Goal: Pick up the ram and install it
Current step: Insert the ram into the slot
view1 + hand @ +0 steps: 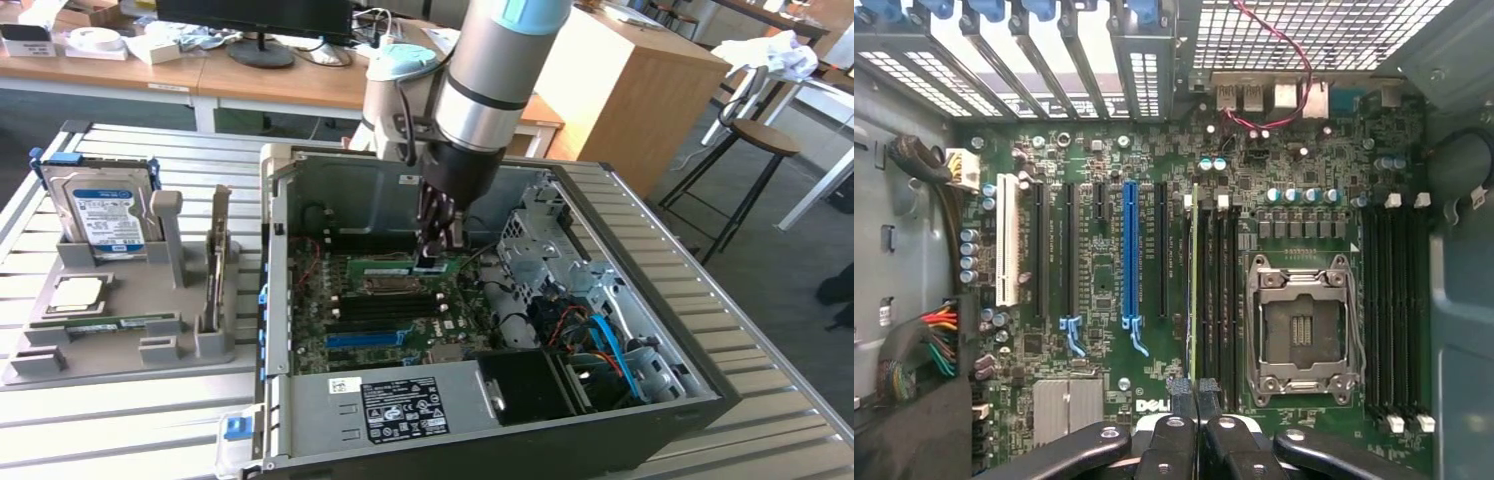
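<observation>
The ram (1194, 290) is picked up and stands edge-on over the memory slots (1219, 300) beside the empty CPU socket (1299, 325), inside the open computer case (334, 185). The jaws of the gripper (1194, 388) are clamped on it. Whether it is pressed home cannot be told, so seating looks unfinished.
</observation>
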You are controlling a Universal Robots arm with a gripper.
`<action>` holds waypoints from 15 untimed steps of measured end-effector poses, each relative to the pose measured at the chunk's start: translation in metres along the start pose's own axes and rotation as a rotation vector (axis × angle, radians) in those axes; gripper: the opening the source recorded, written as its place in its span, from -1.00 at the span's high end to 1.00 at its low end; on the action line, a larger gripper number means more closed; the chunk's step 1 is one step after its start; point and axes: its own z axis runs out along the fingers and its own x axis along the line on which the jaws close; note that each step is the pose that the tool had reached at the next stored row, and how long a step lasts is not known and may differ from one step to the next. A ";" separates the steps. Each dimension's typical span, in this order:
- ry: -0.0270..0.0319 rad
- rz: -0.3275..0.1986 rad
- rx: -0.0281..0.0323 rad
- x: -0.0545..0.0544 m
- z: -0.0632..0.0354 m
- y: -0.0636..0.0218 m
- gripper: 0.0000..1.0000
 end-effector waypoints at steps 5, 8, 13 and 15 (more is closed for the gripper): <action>0.0000 0.000 0.0000 0.000 0.0035 -0.0001 0.77; 0.0000 0.000 0.0000 0.000 0.0053 -0.0002 0.77; 0.0002 0.000 -0.0001 0.000 0.0065 -0.0003 0.77; 0.0001 0.000 0.0000 0.000 0.0066 -0.0003 0.77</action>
